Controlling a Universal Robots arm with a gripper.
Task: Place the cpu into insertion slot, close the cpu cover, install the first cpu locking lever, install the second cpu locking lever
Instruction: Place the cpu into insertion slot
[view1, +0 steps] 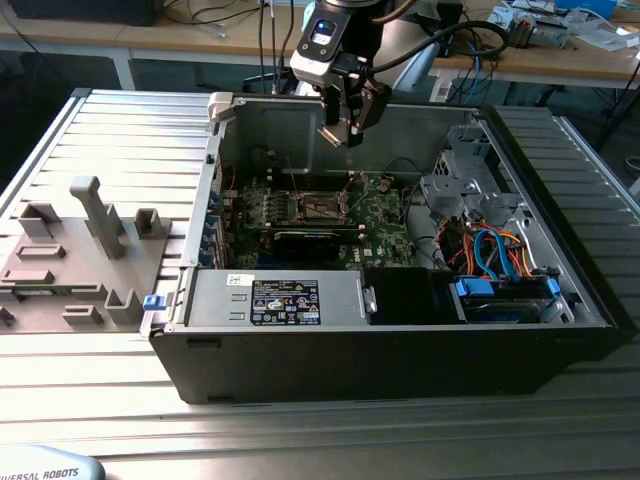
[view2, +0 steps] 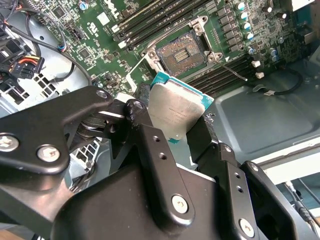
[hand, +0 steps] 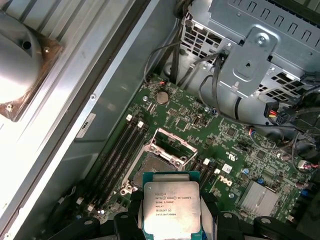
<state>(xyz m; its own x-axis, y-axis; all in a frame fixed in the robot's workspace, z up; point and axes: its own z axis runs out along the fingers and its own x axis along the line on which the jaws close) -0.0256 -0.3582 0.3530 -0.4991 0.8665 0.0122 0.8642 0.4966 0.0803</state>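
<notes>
Black two-finger hand (view2: 175, 127) clamped on opposite edges of the small square silver-topped cpu (hand: 171, 207), presumably to spare its contacts, hanging well above the dark square insertion slot (hand: 150, 170) in the green motherboard (hand: 225, 150), thin metal cpu cover (hand: 172, 144) raised to leave it open.

A robotics lab or test workshop; the landmark is an open black metal desktop computer case (view1: 400, 365), its green motherboard (view1: 380, 215) exposed; beneath the case runs a ribbed grey aluminium table (view1: 320, 430); at the exterior view's left of the case lies a grey plastic fixture plate with upright holders (view1: 75, 250); behind the case stand pale wooden workbenches (view1: 200, 40) trailing black cables (view1: 266, 45); above the case a black robot gripper (view1: 342, 135) clamps a small square silver-topped cpu (hand: 171, 212).
</notes>
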